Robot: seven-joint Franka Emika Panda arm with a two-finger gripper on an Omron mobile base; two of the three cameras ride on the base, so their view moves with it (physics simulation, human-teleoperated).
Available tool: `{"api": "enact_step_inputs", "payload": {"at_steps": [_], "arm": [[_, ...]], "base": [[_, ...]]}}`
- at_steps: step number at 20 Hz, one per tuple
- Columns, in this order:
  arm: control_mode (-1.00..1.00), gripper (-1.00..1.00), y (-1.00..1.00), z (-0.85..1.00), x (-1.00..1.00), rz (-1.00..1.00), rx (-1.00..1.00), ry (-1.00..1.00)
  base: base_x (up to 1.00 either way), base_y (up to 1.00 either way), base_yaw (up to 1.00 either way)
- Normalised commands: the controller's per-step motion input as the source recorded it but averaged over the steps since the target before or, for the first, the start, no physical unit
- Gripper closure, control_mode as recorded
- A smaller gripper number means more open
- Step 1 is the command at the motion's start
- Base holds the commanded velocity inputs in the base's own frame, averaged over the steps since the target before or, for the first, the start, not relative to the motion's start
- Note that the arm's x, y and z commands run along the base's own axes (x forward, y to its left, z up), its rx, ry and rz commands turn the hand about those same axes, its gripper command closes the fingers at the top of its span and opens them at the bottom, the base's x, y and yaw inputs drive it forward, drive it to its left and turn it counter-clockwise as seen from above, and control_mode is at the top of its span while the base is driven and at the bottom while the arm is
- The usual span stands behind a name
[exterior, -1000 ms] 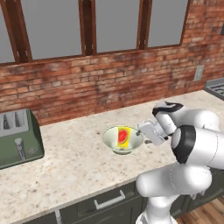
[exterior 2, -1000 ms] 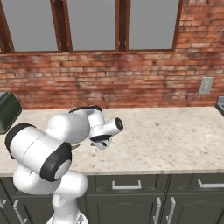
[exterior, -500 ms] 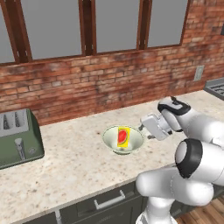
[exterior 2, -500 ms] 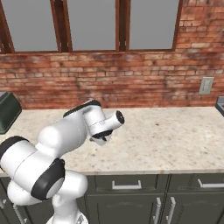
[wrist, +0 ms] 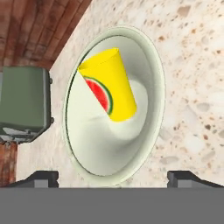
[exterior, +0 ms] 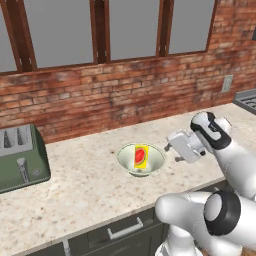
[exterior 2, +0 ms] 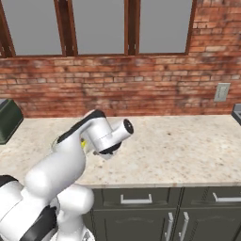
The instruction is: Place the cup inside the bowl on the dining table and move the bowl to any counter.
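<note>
Room: the desk (exterior: 90, 185) lies bare from the bowl (exterior: 140, 160) to its front edge at 6 o'clock; the brick wall closes 12 o'clock.
Jaws: the gripper (exterior: 172, 148) sits at the bowl's 3 o'clock, spread wide, empty, touching nothing.
Cup: the cup (wrist: 109, 85) leans inside the bowl.
Count: one cup, one bowl, one toaster (exterior: 20, 157) at 9 o'clock.

In the right base view, our arm hides the bowl (exterior: 140, 161). The toaster (exterior 2: 8, 120) is cut off at the left edge.
</note>
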Motion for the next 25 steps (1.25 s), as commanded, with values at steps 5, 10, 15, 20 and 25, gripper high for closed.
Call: {"api": "enact_step_inputs", "payload": {"at_steps": [5, 10, 15, 20, 25], "arm": [[-1.00, -1.00, -0.01, 0.20, -0.70, 0.00, -0.06, 0.00], [-1.00, -1.00, 0.00, 0.37, -0.49, 0.00, -0.13, 0.00], [-1.00, -1.00, 0.00, 0.55, -0.59, 0.00, -0.13, 0.00], [-1.00, -1.00, 0.00, 0.60, -0.55, 0.00, -0.11, -0.01], [-1.00, -1.00, 0.00, 0.63, -0.54, 0.00, -0.10, -0.05]], "base": [[0.00, 0.00, 0.00], [0.00, 0.00, 0.00], [0.00, 0.00, 0.00], [0.00, 0.00, 0.00], [0.00, 0.00, 0.00]]}}
